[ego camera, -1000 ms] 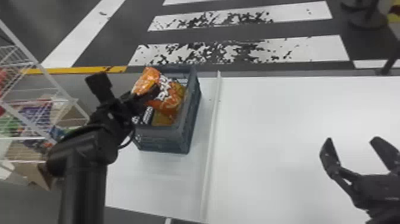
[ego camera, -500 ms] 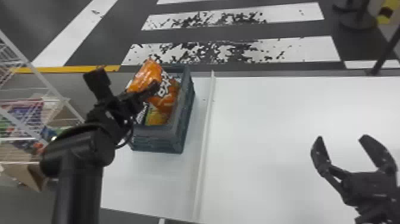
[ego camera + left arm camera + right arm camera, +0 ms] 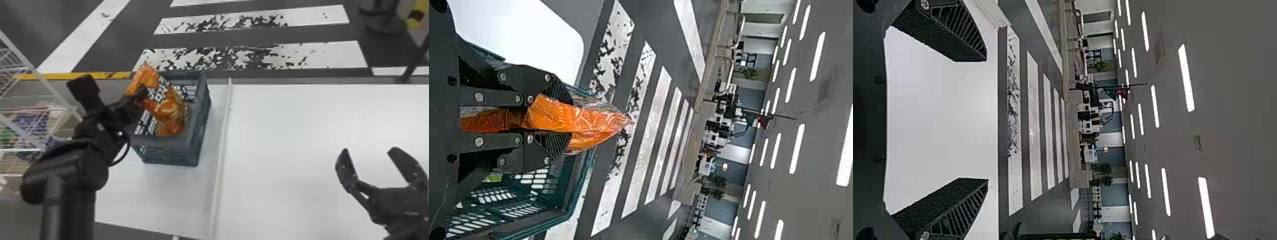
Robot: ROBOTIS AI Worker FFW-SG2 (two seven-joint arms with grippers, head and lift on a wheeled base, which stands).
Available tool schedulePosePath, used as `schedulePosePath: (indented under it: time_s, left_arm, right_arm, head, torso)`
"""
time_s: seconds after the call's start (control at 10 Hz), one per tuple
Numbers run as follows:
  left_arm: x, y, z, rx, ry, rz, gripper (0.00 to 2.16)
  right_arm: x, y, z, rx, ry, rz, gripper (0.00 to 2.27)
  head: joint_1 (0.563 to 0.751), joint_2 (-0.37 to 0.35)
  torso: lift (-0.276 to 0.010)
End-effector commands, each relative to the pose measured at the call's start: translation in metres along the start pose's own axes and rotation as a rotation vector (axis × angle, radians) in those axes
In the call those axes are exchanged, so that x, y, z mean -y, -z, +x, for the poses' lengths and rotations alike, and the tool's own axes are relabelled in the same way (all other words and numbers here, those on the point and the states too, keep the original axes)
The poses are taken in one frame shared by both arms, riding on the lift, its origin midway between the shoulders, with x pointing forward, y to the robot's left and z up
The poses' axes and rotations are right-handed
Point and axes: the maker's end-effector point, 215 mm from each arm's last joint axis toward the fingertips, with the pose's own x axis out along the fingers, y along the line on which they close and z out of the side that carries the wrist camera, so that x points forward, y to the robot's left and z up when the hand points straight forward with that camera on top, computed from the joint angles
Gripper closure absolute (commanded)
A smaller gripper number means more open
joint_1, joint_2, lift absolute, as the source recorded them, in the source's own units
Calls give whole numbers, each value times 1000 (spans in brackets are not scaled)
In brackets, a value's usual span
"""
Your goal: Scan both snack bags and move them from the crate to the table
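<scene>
Orange snack bag (image 3: 166, 110) tilted at the crate (image 3: 166, 150), its top above the rim.
The left gripper (image 3: 142, 93) has its fingers clamped on the bag; the crate stands near the table's (image 3: 287, 143) far edge, on the left. Right gripper (image 3: 369, 150): fingers spread, over the table's right part.

Grey rectangular plastic crate (image 3: 166, 151) on flat white surface (image 3: 303, 137), left side. Orange plastic snack bag (image 3: 169, 111) partly inside. White wire rack (image 3: 35, 70) farther left.
</scene>
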Motion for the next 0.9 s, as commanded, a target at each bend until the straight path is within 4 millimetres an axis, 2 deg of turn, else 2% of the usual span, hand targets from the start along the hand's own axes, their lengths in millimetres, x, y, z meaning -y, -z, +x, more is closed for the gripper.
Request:
schedulePosePath:
  time_s: [0.0, 0.1, 0.2, 0.4, 0.5, 0.6, 0.7, 0.8]
  left_arm:
    - [1, -27, -17, 56, 14, -37, 2135]
    - [11, -47, -31, 97, 53, -71, 2135]
    - [31, -68, -50, 127, 88, -51, 2135]
    - [81, -92, -80, 146, 240, -144, 2135]
    - [112, -81, -88, 110, 322, -177, 2135]
    - [151, -63, -94, 70, 424, -225, 2135]
    - [186, -36, -95, 16, 505, -262, 2138]
    - [230, 4, -96, -67, 589, -299, 2135]
  right_arm:
    - [0, 0, 0, 0, 0, 1, 60]
    - [-1, 0, 0, 0, 1, 3, 60]
    - [-1, 0, 0, 0, 1, 1, 60]
    - [-1, 1, -1, 0, 1, 2, 60]
    - [-1, -1, -1, 5, 1, 1, 60]
    - [-2, -2, -1, 8, -1, 2, 60]
    - [-1, -2, -1, 8, 1, 2, 60]
    - [1, -1, -1, 6, 9, 2, 60]
  head:
    - [695, 234]
    - [695, 241]
    - [695, 241]
    - [695, 218]
    - [695, 193]
    - [695, 159]
    - [695, 133]
    - [695, 77]
  torso:
    - [-88]
    - [-88]
    - [-88]
    - [-88]
    - [-88]
    - [-88]
    - [-88]
    - [-88]
